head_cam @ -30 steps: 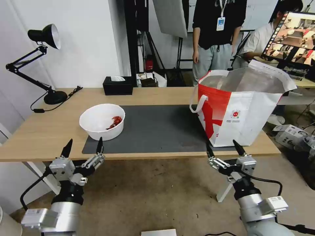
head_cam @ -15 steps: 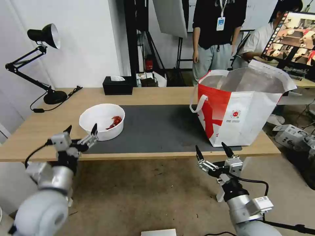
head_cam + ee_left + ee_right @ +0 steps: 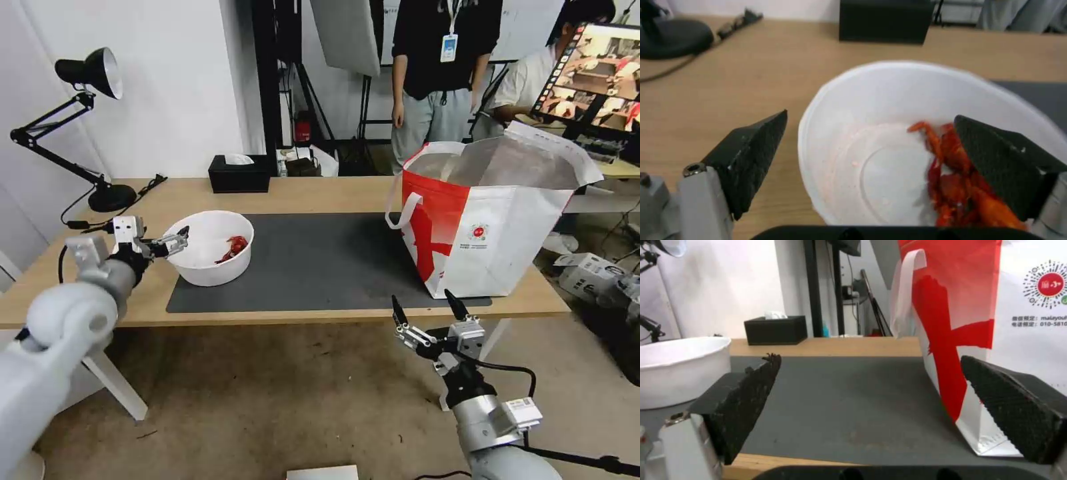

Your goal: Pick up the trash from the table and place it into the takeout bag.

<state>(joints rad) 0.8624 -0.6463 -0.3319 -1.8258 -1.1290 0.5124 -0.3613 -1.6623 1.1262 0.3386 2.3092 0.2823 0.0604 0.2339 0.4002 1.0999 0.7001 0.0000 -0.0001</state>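
The left gripper point(image 3: 155, 239) hangs over the long light-wood table point(image 3: 320, 190), its two black pointed fingers point(image 3: 753, 151) spread wide on either side of the near rim of the white round plastic bowl point(image 3: 200, 250). In the left wrist view one finger sits outside the bowl wall above the bare wood and the other is over the inside, above the red shell scraps point(image 3: 960, 186) lying in the bowl's bottom; whether either finger touches the rim cannot be told. The bowl stands on the corner of the large dark grey rectangular mat point(image 3: 320, 263), partly overhanging onto the wood.

Beyond the left gripper, further along the table, stand a black desk lamp point(image 3: 87, 73) and a black tissue box point(image 3: 239, 175).

The right gripper point(image 3: 430, 312) hangs in front of the table's near edge, its black fingers point(image 3: 1018, 406) likewise spread apart and holding nothing. Just ahead of it and slightly to its right stands the large red-and-white boxy takeout bag point(image 3: 487, 227) with silver foil lining, upright and open-mouthed on the far end of the mat, well apart from the bowl.
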